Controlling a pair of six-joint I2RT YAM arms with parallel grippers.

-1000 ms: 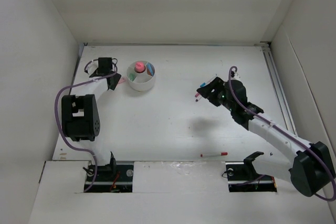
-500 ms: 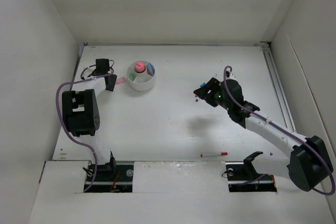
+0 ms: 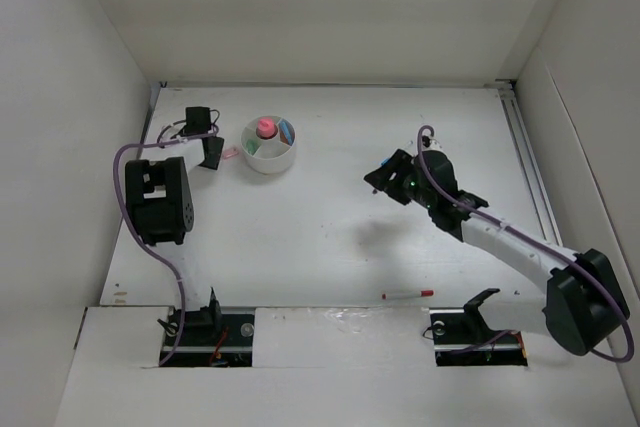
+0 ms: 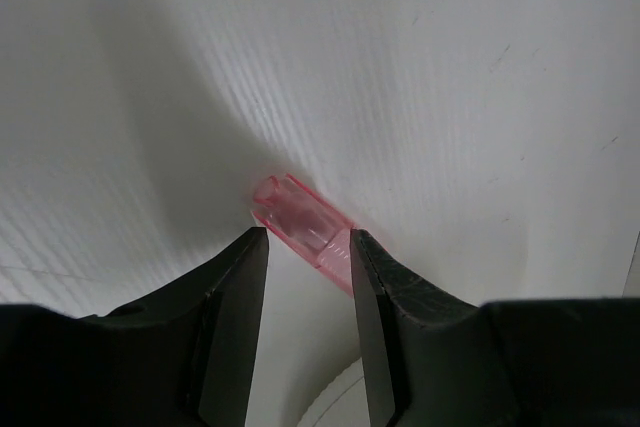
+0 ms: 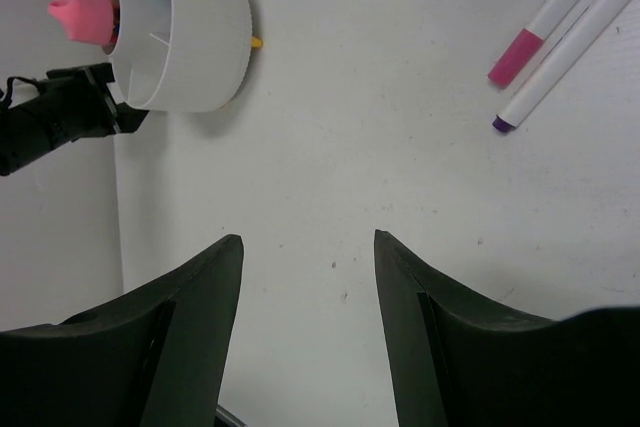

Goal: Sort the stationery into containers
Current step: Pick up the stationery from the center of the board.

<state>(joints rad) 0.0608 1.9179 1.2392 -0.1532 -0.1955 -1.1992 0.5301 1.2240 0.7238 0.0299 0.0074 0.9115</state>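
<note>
Status: sorting underway | left claw (image 4: 309,243) stood narrowly spread astride clear pink cap (image 4: 303,231), not yet pinching, white cup (image 4: 330,402) just behind its tips | right claw (image 5: 308,240) hung wide apart, pens (image 5: 560,27) ahead to its right | risk: crooked cap might pivot or squirt free on closing

Finding no readable text, label, brand, number or sign in any view. Showing only plain surfaces on the white cup (image 5: 190,47) and on the pens (image 5: 515,55) in the right wrist view. Appearing too small for any print to be made out on the red-capped pen (image 3: 407,294) in the top view.
</note>
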